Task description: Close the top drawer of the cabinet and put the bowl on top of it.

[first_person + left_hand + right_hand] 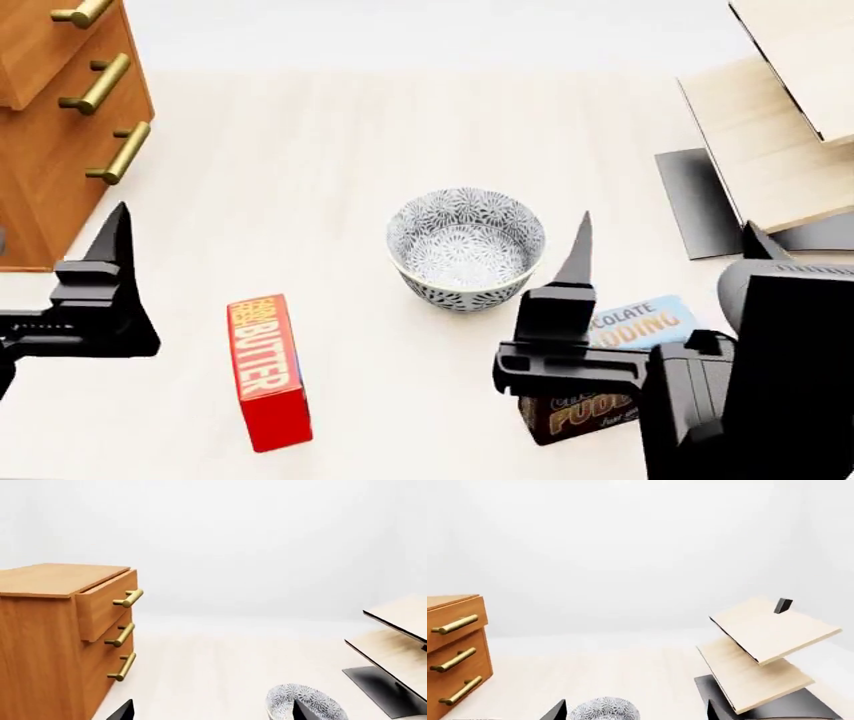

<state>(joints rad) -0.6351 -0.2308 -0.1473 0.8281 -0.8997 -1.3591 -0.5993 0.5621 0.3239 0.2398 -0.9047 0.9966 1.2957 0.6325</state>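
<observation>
bowl just beyond right tool

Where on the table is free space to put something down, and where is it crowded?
Free: the wide strip between the cabinet and the pale rack, beyond the bowl; also between the cabinet and the bowl. Crowded: the near side, where the butter box, the pudding box and both grippers sit close together.

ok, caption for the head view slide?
Patterned bowl sits mid-table between both grippers; cabinet at left.
</observation>
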